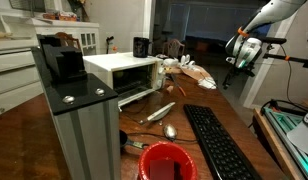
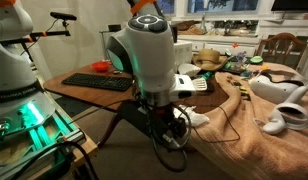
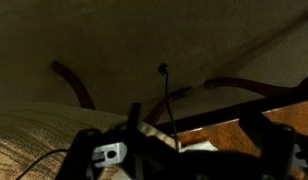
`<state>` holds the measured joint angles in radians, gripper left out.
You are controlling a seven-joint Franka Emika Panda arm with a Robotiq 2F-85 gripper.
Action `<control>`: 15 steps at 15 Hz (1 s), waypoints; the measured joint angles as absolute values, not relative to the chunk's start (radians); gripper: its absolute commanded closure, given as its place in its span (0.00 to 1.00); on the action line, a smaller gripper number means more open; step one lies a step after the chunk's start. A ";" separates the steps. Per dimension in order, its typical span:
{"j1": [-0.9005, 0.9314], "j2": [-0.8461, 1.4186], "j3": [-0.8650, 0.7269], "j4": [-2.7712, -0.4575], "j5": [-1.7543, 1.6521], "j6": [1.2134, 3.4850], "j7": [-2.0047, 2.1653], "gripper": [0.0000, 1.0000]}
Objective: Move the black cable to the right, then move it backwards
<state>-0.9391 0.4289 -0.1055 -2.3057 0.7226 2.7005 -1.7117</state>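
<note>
The thin black cable [image 2: 232, 105] lies along the table, across wood and tan cloth, in an exterior view. In the dark wrist view the cable [image 3: 168, 100] runs away from the jaws and ends in a small plug. My gripper [image 2: 172, 128] hangs low at the near end of the table, at the cable. It also shows at the far right in an exterior view [image 1: 241, 58]. In the wrist view the gripper [image 3: 179, 148] has its dark fingers apart at either side, with the cable's near end between them, not clamped.
A white microwave [image 1: 124, 72], a black keyboard [image 1: 219, 140], a red cup [image 1: 166, 162] and a spoon [image 1: 159, 112] are on the table. A white handheld appliance [image 2: 284, 95] lies on the tan cloth [image 2: 264, 145]. Wooden chairs [image 2: 279, 45] stand behind.
</note>
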 measured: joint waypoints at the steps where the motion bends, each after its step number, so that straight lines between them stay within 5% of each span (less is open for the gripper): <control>1: -0.943 0.440 -0.103 -2.302 0.723 2.707 -1.717 0.00; 9: -0.968 0.513 -0.072 -2.258 0.720 2.733 -1.768 0.01; 13: -0.971 0.540 -0.051 -2.236 0.719 2.747 -1.777 0.30; 15: -0.972 0.550 -0.039 -2.228 0.719 2.750 -1.780 0.35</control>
<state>-0.9721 0.5504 -0.0395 -2.2285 0.7186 2.7504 -1.7802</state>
